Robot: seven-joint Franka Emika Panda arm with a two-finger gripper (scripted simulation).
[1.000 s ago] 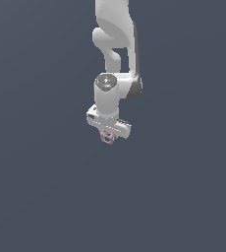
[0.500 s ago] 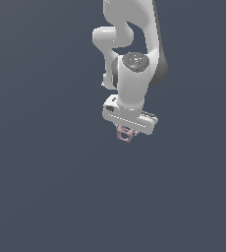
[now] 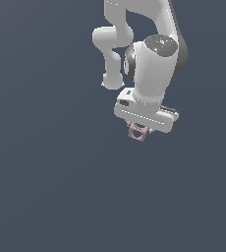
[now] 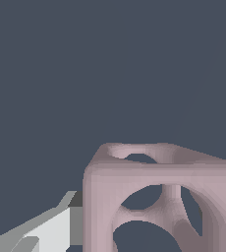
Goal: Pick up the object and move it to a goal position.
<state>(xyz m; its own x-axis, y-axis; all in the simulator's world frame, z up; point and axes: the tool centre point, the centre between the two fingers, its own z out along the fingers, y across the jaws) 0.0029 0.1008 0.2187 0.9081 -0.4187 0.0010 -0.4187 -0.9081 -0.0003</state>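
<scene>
Plain dark surface, nothing visible on it

You see only a flat, uniform slate-grey background point(image 3: 46, 187) in both views; no edge, no seam and no shadow shows, so you cannot tell whether it is a counter or a floor.

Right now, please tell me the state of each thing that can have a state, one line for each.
Gripper: shut on the cube, pointing down from the arm.
Cube: held between the fingers, lifted, touching no surface; its hollow pink frame looks whole in the wrist view.
</scene>
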